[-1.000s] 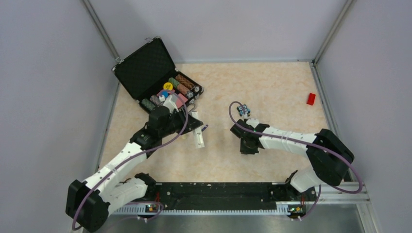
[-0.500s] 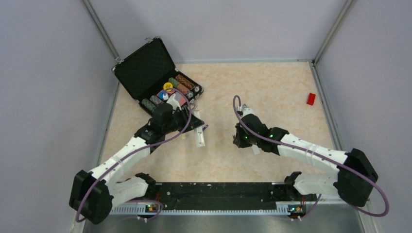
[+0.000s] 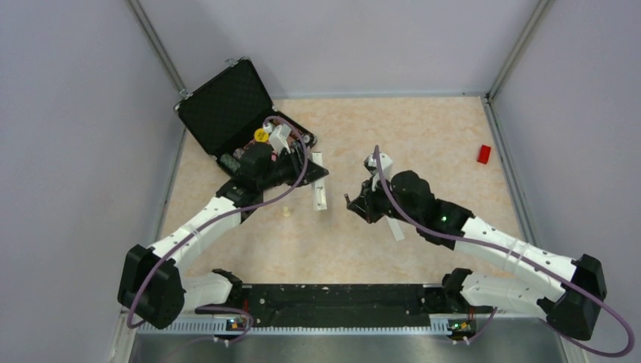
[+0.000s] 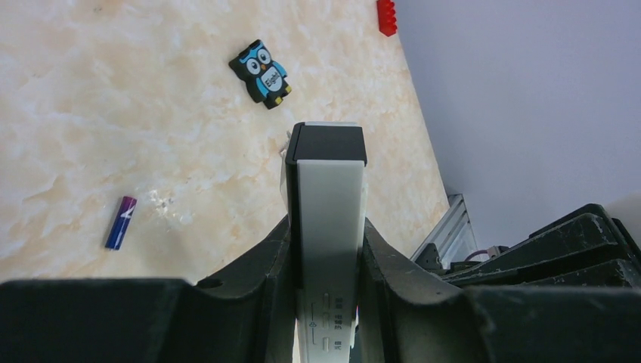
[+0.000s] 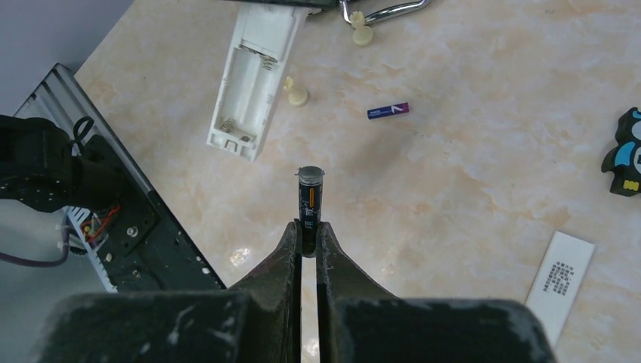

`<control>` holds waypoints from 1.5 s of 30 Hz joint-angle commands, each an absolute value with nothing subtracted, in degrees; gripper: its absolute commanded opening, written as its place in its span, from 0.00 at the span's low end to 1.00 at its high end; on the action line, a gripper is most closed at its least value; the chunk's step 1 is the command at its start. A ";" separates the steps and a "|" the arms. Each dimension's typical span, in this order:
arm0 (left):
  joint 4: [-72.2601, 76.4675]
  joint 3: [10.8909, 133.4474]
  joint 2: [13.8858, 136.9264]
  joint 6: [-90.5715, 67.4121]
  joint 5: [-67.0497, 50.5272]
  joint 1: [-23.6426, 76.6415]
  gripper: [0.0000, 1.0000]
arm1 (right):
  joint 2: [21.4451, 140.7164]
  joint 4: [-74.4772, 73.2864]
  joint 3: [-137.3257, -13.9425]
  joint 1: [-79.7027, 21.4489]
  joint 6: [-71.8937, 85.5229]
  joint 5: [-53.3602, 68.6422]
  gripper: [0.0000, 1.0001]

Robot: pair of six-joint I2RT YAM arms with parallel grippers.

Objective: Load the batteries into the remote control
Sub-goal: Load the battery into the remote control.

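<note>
The white remote control (image 3: pixel 320 193) is held in my left gripper (image 3: pixel 308 174), which is shut on it. In the left wrist view the remote (image 4: pixel 326 189) runs out between the fingers (image 4: pixel 261 261), dark end away from me. The right wrist view shows its open, empty battery bay (image 5: pixel 249 79). My right gripper (image 5: pixel 308 231) is shut on one dark battery (image 5: pixel 310 198), held above the table and short of the remote. In the top view this gripper (image 3: pixel 355 203) is just right of the remote. The second battery (image 5: pixel 388 110) lies on the table (image 4: pixel 120 222).
An open black case (image 3: pixel 227 113) with small items stands back left, behind the left gripper. A blue-and-black owl gadget (image 4: pixel 261 73) and a white cover strip (image 5: pixel 561 276) lie on the table. A red block (image 3: pixel 484 153) sits far right. Cream pawns (image 5: pixel 296 92) lie near the remote.
My left gripper has carried the remote back and to the right, off its earlier spot. My right arm has swung left toward the remote with the battery.
</note>
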State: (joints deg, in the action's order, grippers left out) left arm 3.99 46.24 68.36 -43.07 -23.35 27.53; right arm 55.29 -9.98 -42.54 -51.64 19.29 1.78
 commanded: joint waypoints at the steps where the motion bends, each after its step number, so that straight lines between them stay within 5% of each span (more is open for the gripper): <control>1: 11.42 48.87 70.56 -44.13 -27.27 27.38 0.00 | 60.78 -17.23 -52.76 -52.06 23.65 4.37 0.00; 15: 22.77 45.52 78.35 -60.23 -34.85 27.94 0.00 | 74.85 -43.82 -72.68 -50.09 40.16 9.45 0.00; 45: 23.59 42.65 76.14 -52.40 -34.10 32.86 0.00 | 80.19 -46.40 -74.42 -46.59 45.44 11.87 0.00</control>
